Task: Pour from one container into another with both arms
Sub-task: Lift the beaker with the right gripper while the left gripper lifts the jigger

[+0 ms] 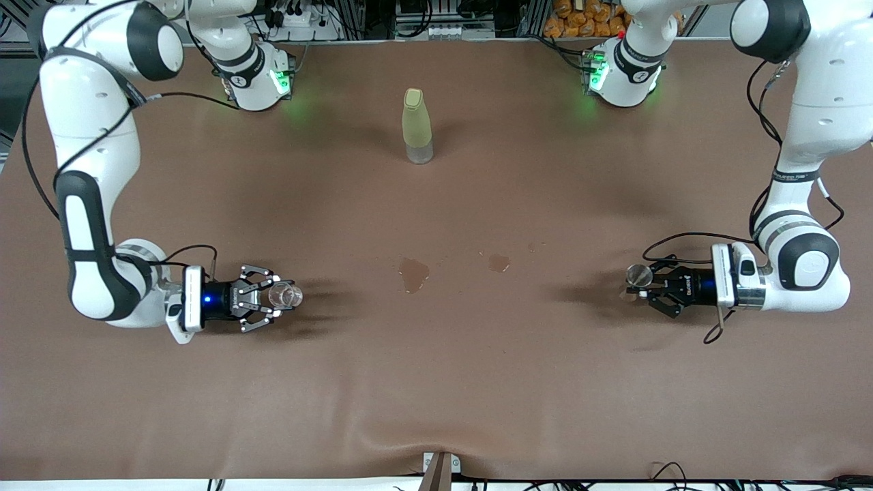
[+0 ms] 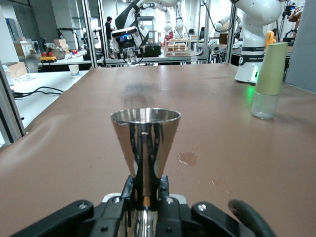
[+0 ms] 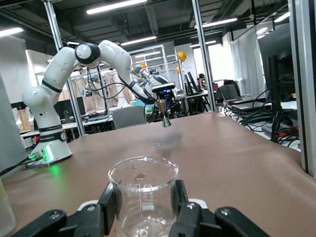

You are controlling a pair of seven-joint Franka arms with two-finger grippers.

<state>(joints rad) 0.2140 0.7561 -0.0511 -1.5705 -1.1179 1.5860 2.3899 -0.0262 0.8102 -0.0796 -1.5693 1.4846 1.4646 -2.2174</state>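
The tiny clear glass cup [image 1: 286, 294] stands upright between the fingers of my right gripper [image 1: 276, 298], which is shut on it over the table toward the right arm's end. Seen from the right wrist, the glass cup [image 3: 143, 190] holds a little clear liquid, and the right gripper [image 3: 144, 210] clamps its sides. My left gripper [image 1: 644, 285] is shut on the narrow waist of the silvery hourglass measuring cup [image 1: 639, 274], over the table toward the left arm's end. The left wrist view shows that metal cup [image 2: 145, 136] upright in the left gripper [image 2: 146, 191].
A tall pale yellow-green bottle [image 1: 417, 126] stands mid-table, close to the robots' bases. Two small wet stains [image 1: 413, 273] [image 1: 499, 262] mark the brown table cover between the grippers. The bottle [image 2: 269, 79] also appears in the left wrist view.
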